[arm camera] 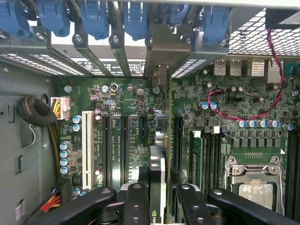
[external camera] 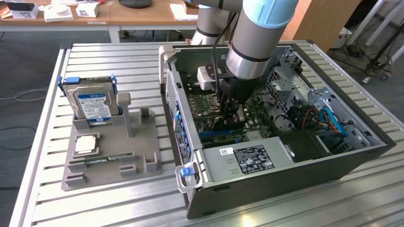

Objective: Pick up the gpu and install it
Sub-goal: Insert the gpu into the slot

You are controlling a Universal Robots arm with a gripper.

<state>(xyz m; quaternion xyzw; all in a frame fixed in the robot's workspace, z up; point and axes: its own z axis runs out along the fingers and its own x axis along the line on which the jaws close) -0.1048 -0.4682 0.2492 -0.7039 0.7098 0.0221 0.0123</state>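
The gpu (arm camera: 157, 173) is clamped edge-on in the gripper (arm camera: 159, 204), just above the motherboard (arm camera: 131, 89).

The card stands on its edge between the black fingers (arm camera: 136, 201), which press it from both sides at a middling width. Its metal bracket end reaches away from the gripper toward the blue latches (arm camera: 96, 18) at the case's rear wall. Under the gripper run the dark expansion slots (arm camera: 124, 140), with a white slot (arm camera: 86, 145) further off to one side and the CPU socket (arm camera: 255, 187) off to the other. Whether the card's lower edge touches a slot cannot be told. In the exterior view the gripper (external camera: 230, 111) is down inside the open computer case (external camera: 284, 189), near the power supply (external camera: 249, 161). Well apart from it, outside the case, the hard drive (external camera: 93, 105) stands in a grey holder (external camera: 110, 175) on the slatted table (external camera: 94, 208).
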